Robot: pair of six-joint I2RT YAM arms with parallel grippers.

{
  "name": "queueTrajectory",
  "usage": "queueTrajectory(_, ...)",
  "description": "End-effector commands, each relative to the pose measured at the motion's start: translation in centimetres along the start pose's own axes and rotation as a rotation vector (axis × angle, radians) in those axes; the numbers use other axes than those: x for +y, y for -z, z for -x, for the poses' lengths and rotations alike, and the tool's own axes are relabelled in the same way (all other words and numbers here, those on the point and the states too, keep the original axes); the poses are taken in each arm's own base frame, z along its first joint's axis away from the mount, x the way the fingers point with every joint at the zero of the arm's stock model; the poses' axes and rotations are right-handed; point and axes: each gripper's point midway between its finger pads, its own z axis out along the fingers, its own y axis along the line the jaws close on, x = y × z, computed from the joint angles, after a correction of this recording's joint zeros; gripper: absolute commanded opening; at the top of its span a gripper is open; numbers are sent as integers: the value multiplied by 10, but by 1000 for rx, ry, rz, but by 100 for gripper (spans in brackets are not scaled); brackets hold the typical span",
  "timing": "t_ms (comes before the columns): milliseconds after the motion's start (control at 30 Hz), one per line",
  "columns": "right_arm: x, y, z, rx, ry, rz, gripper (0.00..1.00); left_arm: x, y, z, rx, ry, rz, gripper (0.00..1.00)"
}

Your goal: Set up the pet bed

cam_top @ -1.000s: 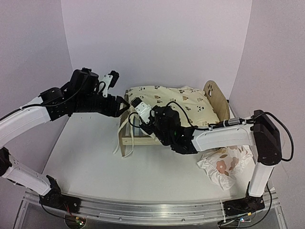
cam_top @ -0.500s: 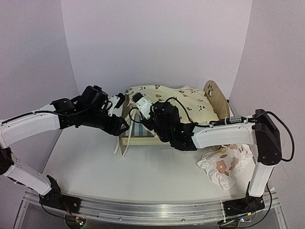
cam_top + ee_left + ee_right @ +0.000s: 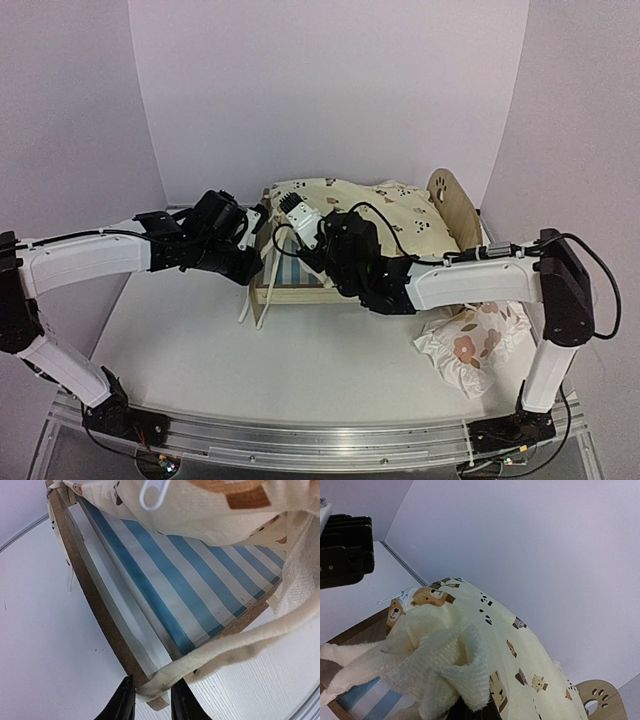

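The step in hand looks like fitting the cushion (image 3: 370, 205) into the pet bed (image 3: 300, 292), which stands at mid-frame in the overhead view with its headboard (image 3: 450, 205) toward the upper right. The right gripper (image 3: 470, 711) is clamped on a bunched corner of the cushion and holds that end lifted, so the blue-and-white striped base (image 3: 165, 570) shows bare beneath it. The rest of the cushion lies in the frame up to the headboard.

The left gripper (image 3: 152, 702) sits at the footboard (image 3: 95, 600) corner, its jaws narrowed around the end of a tie string (image 3: 240, 647). Whether they truly pinch it cannot be told.

The next move probably calls for a firm hold on that string, then drawing it around the footboard corner while the right arm lowers the cushion flat. The string lies close against the wood, so the jaws could catch the frame instead and drag the bed.

The flowered pillow (image 3: 468, 345) is not in the bed — it lies on the table (image 3: 300, 370) at lower right, well apart.
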Motion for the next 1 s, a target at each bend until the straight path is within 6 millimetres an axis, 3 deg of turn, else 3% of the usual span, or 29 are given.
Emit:
queueTrajectory(0,-37,11,22,-43,-85,-63,0,0,11,35,-108,10,15,12)
queueTrajectory(133,-40,13,23,-43,-87,-66,0,-6,13,42,-123,3,-15,1)
queueTrajectory(233,-42,14,24,-44,-90,-67,0,-9,16,54,-152,4,-30,0)
queueTrajectory(533,-47,16,25,-43,-93,-78,0,-36,54,120,-319,22,-174,0)
queueTrajectory(967,-54,18,24,-35,-92,-92,0,-51,62,143,-366,55,-252,0)
